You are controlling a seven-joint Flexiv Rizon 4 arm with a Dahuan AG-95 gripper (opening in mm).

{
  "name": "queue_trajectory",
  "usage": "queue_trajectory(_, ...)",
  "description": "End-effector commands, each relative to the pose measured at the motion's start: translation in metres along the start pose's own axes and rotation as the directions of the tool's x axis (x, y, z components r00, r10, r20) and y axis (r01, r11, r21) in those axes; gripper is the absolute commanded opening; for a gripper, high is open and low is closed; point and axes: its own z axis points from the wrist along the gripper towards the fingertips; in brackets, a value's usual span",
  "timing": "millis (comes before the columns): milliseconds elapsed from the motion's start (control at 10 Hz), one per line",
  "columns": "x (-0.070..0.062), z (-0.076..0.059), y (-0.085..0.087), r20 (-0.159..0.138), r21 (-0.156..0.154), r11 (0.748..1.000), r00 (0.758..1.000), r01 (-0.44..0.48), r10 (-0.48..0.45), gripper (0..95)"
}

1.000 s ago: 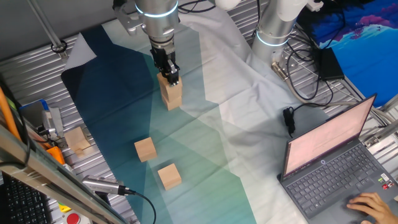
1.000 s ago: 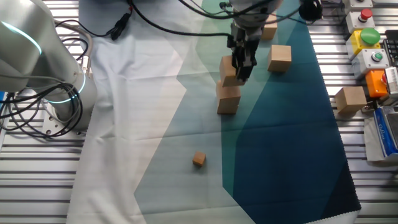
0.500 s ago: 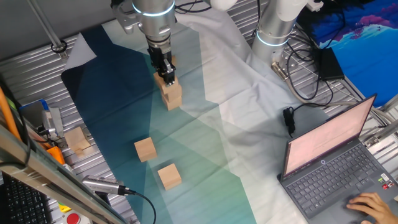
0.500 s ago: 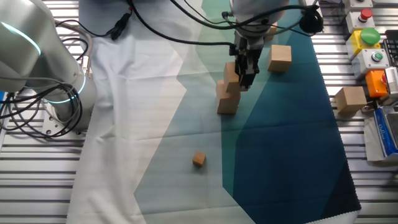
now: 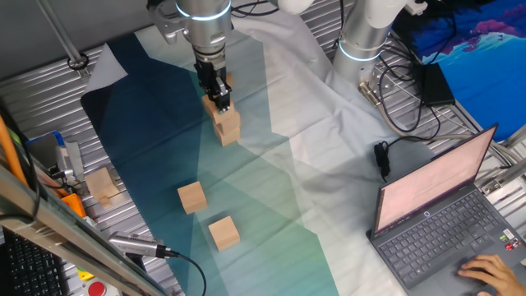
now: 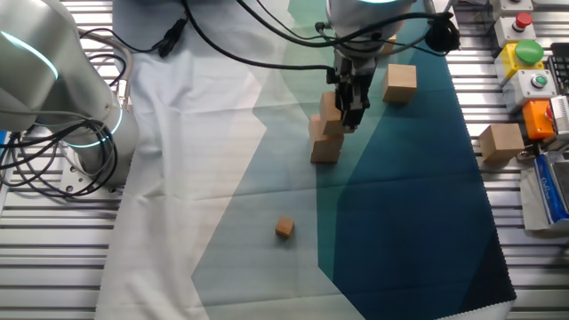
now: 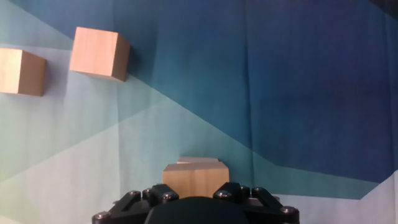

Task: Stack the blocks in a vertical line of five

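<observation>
1. Desk (image 5: 49, 90): ribbed metal, covered by a blue-green cloth (image 5: 156, 156) (laptop (image 5: 444, 214) at the side).
2. Fingers (image 6: 348, 117) grip the top block (image 6: 329, 107) of the stack (image 5: 225, 127).
3. Loose blocks (image 5: 191, 197) (image 5: 223, 233) lie apart.

The arm (image 5: 202, 16) is built from rounded silver-white segments, and a thin glowing cyan ring is seen around its wrist joint. Black cables (image 6: 240, 49) are strung to the wrist. The gripper (image 5: 218, 92) is black, and small silver screws (image 7: 163, 196) are set in its housing.
</observation>
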Motion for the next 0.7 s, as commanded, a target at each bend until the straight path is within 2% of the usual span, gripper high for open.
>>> queue_trajectory(100,0.0023,0.0005,-0.0014,0.006,-0.001,1.000,1.000,-0.003,0.003,0.0)
queue_trajectory(400,0.0100,0.0063,-0.0018,0.019,0.000,1.000,1.000,-0.006,0.006,0.0)
queue_trajectory(700,0.0092,0.0099,-0.0036,0.028,0.000,1.000,1.000,-0.009,0.009,0.0)
